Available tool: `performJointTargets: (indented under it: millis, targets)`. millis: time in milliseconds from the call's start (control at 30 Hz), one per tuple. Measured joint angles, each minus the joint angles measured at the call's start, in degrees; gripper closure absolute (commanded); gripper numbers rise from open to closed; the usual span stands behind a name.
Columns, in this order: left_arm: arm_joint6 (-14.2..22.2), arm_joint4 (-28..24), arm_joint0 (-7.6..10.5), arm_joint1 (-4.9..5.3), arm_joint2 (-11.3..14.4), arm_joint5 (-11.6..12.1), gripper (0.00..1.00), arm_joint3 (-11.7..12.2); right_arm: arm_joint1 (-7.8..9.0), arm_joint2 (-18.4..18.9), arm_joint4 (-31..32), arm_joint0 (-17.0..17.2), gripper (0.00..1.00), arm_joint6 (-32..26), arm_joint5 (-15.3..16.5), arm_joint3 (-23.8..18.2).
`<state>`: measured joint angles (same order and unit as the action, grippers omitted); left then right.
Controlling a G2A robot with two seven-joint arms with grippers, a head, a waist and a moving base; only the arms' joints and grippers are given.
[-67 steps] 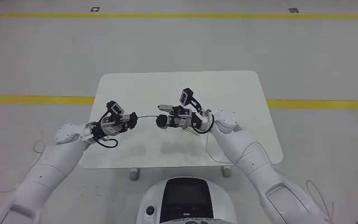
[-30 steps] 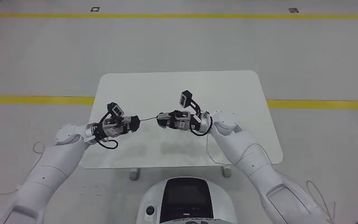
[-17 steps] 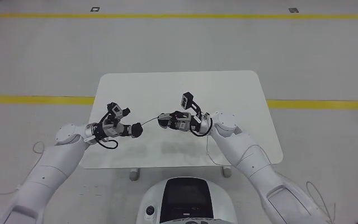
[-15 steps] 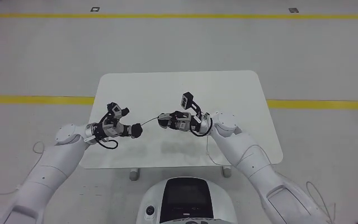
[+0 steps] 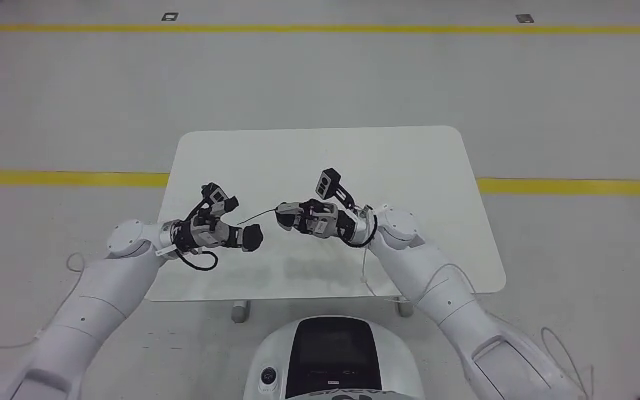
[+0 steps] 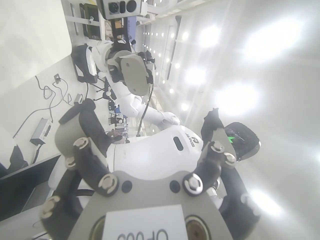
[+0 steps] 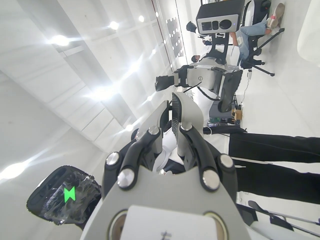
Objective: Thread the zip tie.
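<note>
We see the thin black plastic zip tie (image 5: 262,214) pinched at 1 end by the right gripper (image 5: 286,213), whose 2 fingers are clamped together on it. The strap sticks out ahead of those fingertips, its long axis aimed toward the left gripper (image 5: 249,237). The left gripper is spread wide and holds nothing. The tie's free tip lies between its open fingers, above the white rounded table (image 5: 420,160). We judge the left gripper must close on that tip.
</note>
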<state>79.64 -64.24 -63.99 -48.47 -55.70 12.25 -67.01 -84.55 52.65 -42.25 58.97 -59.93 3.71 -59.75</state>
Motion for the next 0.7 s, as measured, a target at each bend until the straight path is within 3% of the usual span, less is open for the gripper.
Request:
performJointTargets:
  millis: [233,467,500,567,700]
  targets:
    - [-0.9,0.1,-0.27,-0.06,0.0,-0.2,0.00,-0.6,-0.06,-0.2,0.2,-0.1,1.00,0.4,0.2,0.1]
    - [-1.1,0.2,-1.21,-0.22,-1.0,-0.7,0.00,-1.8,0.05,-0.7,0.7,1.7,1.00,1.3,-1.1,-3.2]
    - [-1.0,0.3,-1.23,-0.25,-1.1,-0.8,0.05,-1.8,0.05,-0.8,0.8,1.7,1.00,1.4,-1.3,-3.2]
    - [-0.9,0.8,-1.23,-0.29,-1.2,-0.8,0.44,-1.9,0.06,-0.9,1.2,1.7,1.00,1.6,-1.5,-3.2]
    - [-0.6,1.3,-1.45,-0.41,-1.7,-0.4,0.64,-1.8,0.23,-1.0,2.5,1.3,1.00,1.3,-2.6,-3.2]
